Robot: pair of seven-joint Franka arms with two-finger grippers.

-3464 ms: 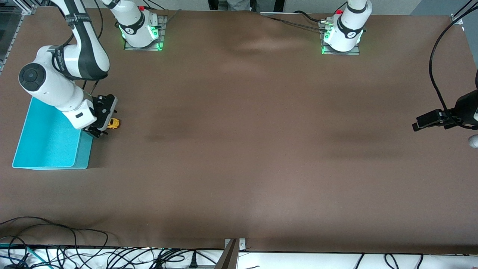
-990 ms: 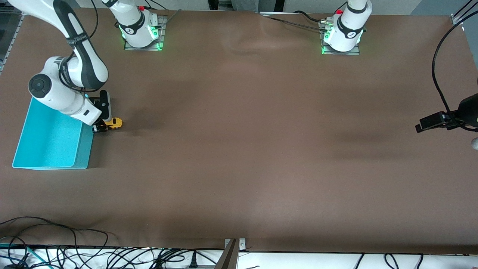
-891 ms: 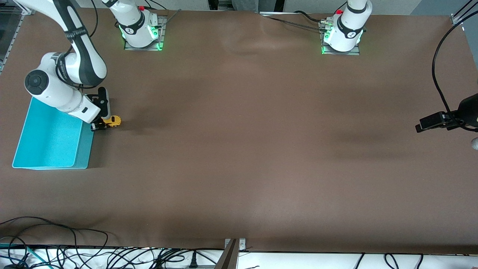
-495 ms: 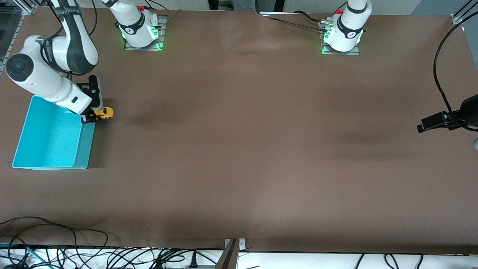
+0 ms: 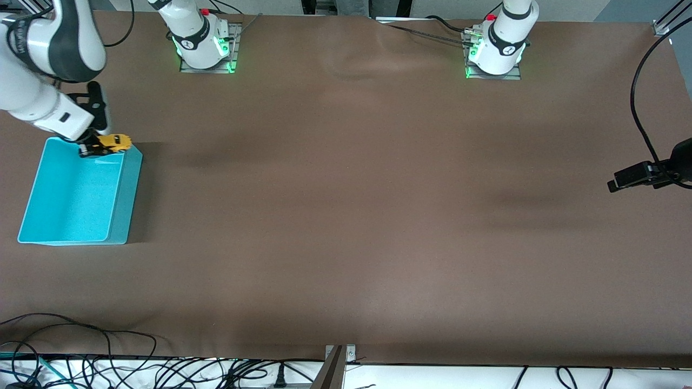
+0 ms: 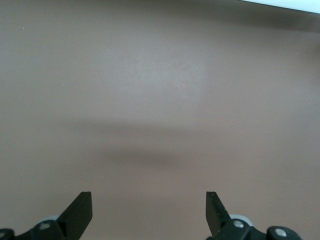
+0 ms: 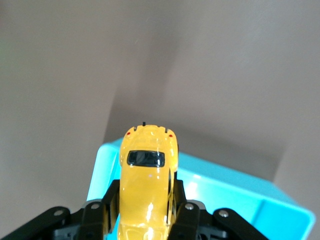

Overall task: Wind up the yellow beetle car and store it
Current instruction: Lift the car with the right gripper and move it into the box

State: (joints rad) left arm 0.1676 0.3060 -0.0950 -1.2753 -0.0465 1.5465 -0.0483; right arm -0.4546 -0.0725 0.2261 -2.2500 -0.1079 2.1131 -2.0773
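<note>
While the brown table (image 5: 346, 216) was almost bare, a turquoise bin (image 5: 127, 194) was seen at the right arm's end of it, and loose black cables (image 5: 81, 367) were lying along the table edge nearest to the front camera. Nothing but the yellow beetle car was found between the fingers of the right gripper (image 5: 94, 147) and the bin below them; only the corner of the bin's rim nearest to the right arm's base was under the fingertips. The yellow beetle car (image 5: 114, 142) was held in the air by this gripper, clamped at its two sides between the black fingers (image 7: 111, 200). In the right wrist view the yellow beetle car (image 7: 147, 190) was pointed away from the fingers, with its dark window up, and the turquoise bin (image 7: 225, 190) was seen directly below it. The right arm was bent over the table edge at its own end, with the wrist lowered toward the bin's corner.

The left gripper (image 5: 630, 176) was kept in waiting over the bare table at the left arm's end, well apart from the car. Its fingers (image 6: 80, 212) were wide apart, and only empty brown surface was seen between them.
</note>
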